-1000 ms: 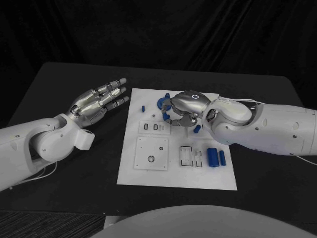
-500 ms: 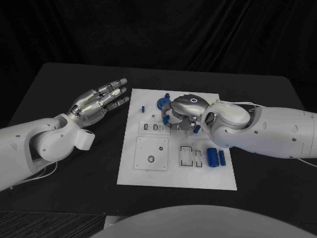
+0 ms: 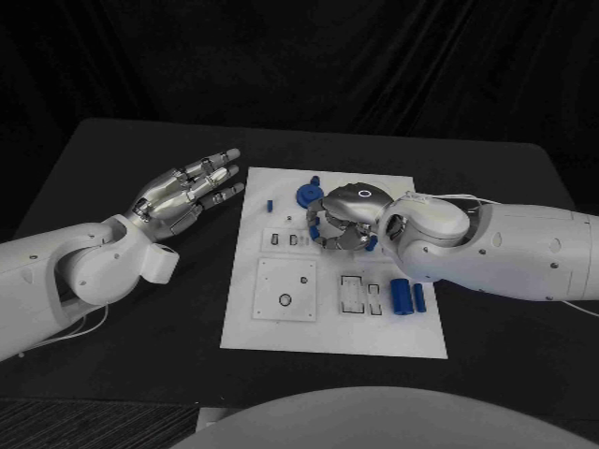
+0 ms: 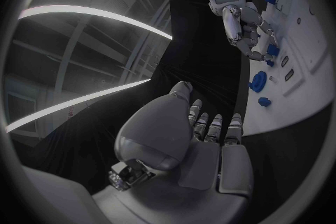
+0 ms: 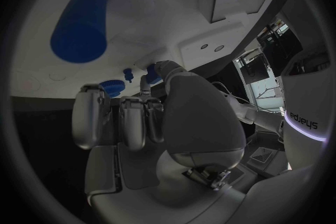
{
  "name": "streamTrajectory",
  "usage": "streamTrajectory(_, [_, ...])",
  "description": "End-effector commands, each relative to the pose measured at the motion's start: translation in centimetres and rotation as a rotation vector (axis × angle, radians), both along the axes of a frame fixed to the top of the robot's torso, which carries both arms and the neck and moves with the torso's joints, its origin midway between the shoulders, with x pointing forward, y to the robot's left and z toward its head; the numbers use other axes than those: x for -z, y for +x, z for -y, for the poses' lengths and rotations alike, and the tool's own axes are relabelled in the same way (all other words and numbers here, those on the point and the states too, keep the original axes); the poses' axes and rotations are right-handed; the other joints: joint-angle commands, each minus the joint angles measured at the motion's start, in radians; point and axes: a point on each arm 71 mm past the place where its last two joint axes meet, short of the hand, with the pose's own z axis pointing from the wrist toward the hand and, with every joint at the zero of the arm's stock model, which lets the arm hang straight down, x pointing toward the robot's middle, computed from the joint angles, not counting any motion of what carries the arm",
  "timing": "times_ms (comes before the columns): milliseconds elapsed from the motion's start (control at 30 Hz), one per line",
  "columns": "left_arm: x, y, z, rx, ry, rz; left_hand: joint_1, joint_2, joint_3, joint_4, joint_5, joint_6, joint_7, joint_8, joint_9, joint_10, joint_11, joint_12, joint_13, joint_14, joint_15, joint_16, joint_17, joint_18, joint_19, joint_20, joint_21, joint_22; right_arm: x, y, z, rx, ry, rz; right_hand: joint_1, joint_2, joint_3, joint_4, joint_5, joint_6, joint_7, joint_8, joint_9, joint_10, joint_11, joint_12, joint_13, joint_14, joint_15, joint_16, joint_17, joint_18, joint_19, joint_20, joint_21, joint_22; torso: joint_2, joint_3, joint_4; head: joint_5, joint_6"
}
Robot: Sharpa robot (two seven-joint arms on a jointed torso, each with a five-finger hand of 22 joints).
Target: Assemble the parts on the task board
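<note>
The silver right hand [image 3: 343, 223] is hovering, fingers curled, contents indiscernible, over the white rectangular task board [image 3: 329, 327]; two blue cylindrical parts [image 3: 409, 297] are lying nearby, risking being knocked. The silver left hand [image 3: 186, 194] is resting, fingers apart.

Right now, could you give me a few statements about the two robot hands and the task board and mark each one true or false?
1. The left robot hand rests beside the task board with fingers spread, holding nothing. True.
2. The right robot hand hangs off the table, clear of the board. False: it is over the far half of the board, among the blue parts.
3. Two blue cylinders lie side by side on the board's right side, nearer the robot than the right robot hand. True.
4. The round blue part lies on the black table. False: it is on the board's far end.
</note>
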Motion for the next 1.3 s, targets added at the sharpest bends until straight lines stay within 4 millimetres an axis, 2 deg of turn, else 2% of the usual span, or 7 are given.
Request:
streamTrajectory(33, [-0.05,-0.1,0.21,0.016,-0.014,0.002,0.002,-0.003,0.006,-0.001,0.007,-0.002,0.004,0.003,0.001,0.0,0.009,0.005,0.001,-0.001,0.006,0.005,0.001,0.017,-0.002,0.007,-0.005,-0.001,0.37,0.0,0.13,0.027,-0.031,-0.018,-0.013,-0.001,0.002,-0.007,0.002,0.0,0.005,-0.007,0.001,0.105,0.006,0.004,0.263,0.097,0.009,-0.003,0.239,0.017,0.005,0.004,-0.006,0.188,0.0,-0.0002,-0.0003,0.0,0.0])
streamTrajectory(233, [-0.04,-0.1,0.24,0.017,-0.014,0.002,0.002,-0.003,0.006,-0.001,0.007,-0.002,0.004,0.003,0.001,0.0,0.009,0.005,0.001,-0.001,0.006,0.005,0.001,0.017,-0.002,0.007,-0.005,-0.001,0.57,0.02,0.04,0.028,-0.033,-0.021,-0.014,-0.002,0.002,-0.009,-0.001,0.0,0.006,-0.009,0.0,0.105,0.007,0.004,0.263,0.097,0.01,-0.003,0.238,0.017,0.004,0.005,-0.008,0.188,0.001,0.0002,0.0,0.001,0.0])
streamTrajectory(467, [-0.03,-0.08,0.19,0.017,-0.013,0.001,0.002,-0.003,0.007,-0.002,0.007,-0.004,0.004,0.003,0.001,0.0,0.009,0.005,0.001,-0.001,0.006,0.005,0.001,0.017,-0.002,0.007,-0.005,-0.001,0.67,0.01,0.02,0.028,-0.032,-0.023,-0.02,-0.002,0.003,-0.024,-0.037,-0.01,0.006,-0.023,-0.004,0.105,0.009,0.004,0.263,0.096,0.012,-0.005,0.236,0.018,0.003,0.009,-0.012,0.186,0.001,0.0002,0.0001,0.001,0.0])
streamTrajectory(833, [0.0,-0.05,0.23,0.019,-0.012,0.0,0.002,-0.003,0.007,-0.002,0.007,-0.004,0.004,0.003,0.001,0.0,0.009,0.005,0.001,-0.001,0.006,0.005,0.001,0.017,-0.002,0.007,-0.005,-0.001,0.78,0.01,0.04,0.031,-0.041,-0.03,-0.05,0.006,-0.013,-0.05,-0.174,-0.01,0.005,-0.034,-0.003,0.105,0.009,0.004,0.263,0.096,0.012,-0.006,0.234,0.018,0.003,0.01,-0.017,0.186,0.001,0.0001,-0.0002,0.001,0.0])
streamTrajectory(933, [0.01,-0.05,0.21,0.019,-0.011,-0.002,0.002,-0.003,0.009,-0.003,0.007,-0.005,0.004,0.003,0.001,-0.001,0.009,0.004,0.0,-0.001,0.006,0.005,0.001,0.017,-0.002,0.007,-0.005,-0.001,0.82,0.01,0.06,0.033,-0.045,-0.033,-0.053,0.008,-0.017,-0.054,-0.197,-0.01,0.005,-0.036,-0.002,0.105,0.009,0.004,0.263,0.096,0.013,-0.006,0.235,0.019,0.003,0.01,-0.018,0.186,0.001,0.0,0.0002,0.001,0.0])
streamTrajectory(1167, [0.03,-0.04,0.18,0.019,-0.009,-0.004,0.002,-0.003,0.009,-0.003,0.007,-0.005,0.004,0.003,0.001,-0.001,0.009,0.004,0.0,-0.001,0.006,0.005,0.001,0.017,-0.002,0.007,-0.005,-0.001,0.84,0.02,0.04,0.034,-0.048,-0.035,-0.055,0.008,-0.022,-0.061,-0.222,-0.011,0.005,-0.04,-0.003,0.105,0.009,0.004,0.263,0.096,0.013,-0.006,0.234,0.019,0.003,0.01,-0.019,0.186,0.001,0.0001,0.0003,0.001,0.0])
streamTrajectory(1300, [0.04,-0.02,0.2,0.019,-0.008,-0.004,0.002,-0.003,0.009,-0.003,0.007,-0.005,0.004,0.003,0.001,-0.001,0.009,0.004,0.0,-0.001,0.006,0.005,0.001,0.017,-0.002,0.007,-0.005,-0.001,0.85,0.01,0.01,0.035,-0.049,-0.036,-0.057,0.006,-0.029,-0.07,-0.259,-0.021,0.007,-0.052,-0.008,0.105,0.01,0.004,0.263,0.096,0.014,-0.006,0.234,0.019,0.004,0.011,-0.02,0.186,0.001,0.0002,0.0006,0.001,0.0])
